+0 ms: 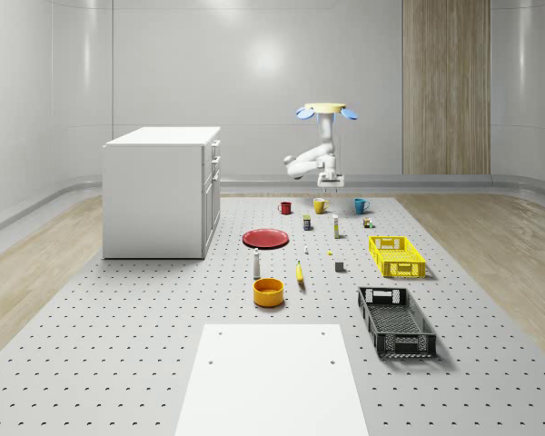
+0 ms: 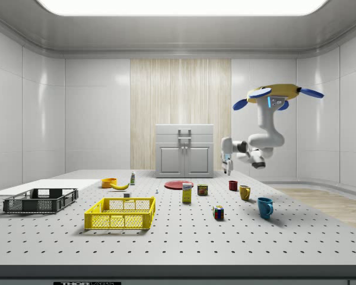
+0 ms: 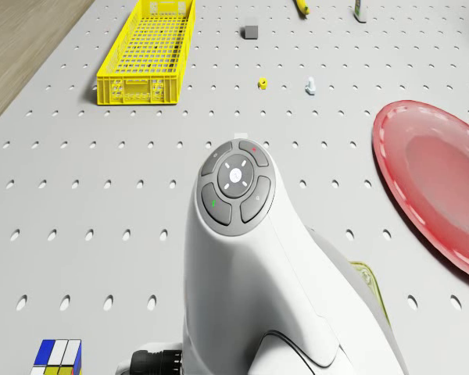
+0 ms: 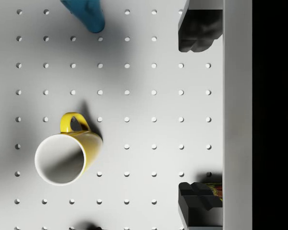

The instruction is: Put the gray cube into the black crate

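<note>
Drone: the drone [image 1: 326, 111] hovers high over the far end of the perforated surface [image 1: 145, 336], above the row of mugs, with the arm folded down beneath it.
End effector: the end effector [image 4: 200, 120] hangs above the yellow mug [image 4: 65, 155]; its two fingers stand wide apart with nothing between them.
Gray cube: the gray cube [image 1: 340, 267] sits on the surface just beside the yellow crate [image 1: 396, 255], on the whole-scene view's left of it, well apart from the end effector; it also appears in the drone view [image 3: 250, 32].
Black crate: the black crate [image 1: 396, 322] lies nearer the camera in the whole-scene view, beyond the yellow crate from the drone, open side up.
Handling: the cube looks small, rigid and light, with flat faces; I judge it unlikely to deform or break, though smooth sides could slip under a weak pinch.
Hold: best taken from above, fingers closing on two opposite flat sides, centred so it does not twist.
Clearance: little stands close around it, so a vertical approach seems free.
</note>
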Motion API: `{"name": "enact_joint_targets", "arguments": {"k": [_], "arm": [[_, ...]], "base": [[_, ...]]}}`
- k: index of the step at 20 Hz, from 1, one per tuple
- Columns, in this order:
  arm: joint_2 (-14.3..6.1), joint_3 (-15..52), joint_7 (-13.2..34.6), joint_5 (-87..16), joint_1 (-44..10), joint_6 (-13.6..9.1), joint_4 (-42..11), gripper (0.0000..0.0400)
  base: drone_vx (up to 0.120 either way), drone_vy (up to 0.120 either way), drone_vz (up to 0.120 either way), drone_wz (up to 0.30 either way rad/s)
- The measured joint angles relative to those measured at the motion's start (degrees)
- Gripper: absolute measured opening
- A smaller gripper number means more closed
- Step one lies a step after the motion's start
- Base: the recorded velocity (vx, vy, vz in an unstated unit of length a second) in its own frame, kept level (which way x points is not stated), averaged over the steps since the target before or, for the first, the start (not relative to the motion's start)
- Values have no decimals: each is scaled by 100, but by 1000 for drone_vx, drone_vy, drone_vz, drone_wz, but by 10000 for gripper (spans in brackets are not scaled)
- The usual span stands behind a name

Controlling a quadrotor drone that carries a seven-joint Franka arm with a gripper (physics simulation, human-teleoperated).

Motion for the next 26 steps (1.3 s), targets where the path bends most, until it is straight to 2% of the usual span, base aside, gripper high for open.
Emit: {"name": "enact_joint_targets", "arguments": {"k": [13,22,26], "arm": [[-385,137,145,197,-159,330,27,400],[-629,210,220,322,-239,553,44,400],[-731,238,249,374,-270,647,51,400]], "base": [[120,0,-6,0],[120,0,-120,0],[120,0,0,0]]}}
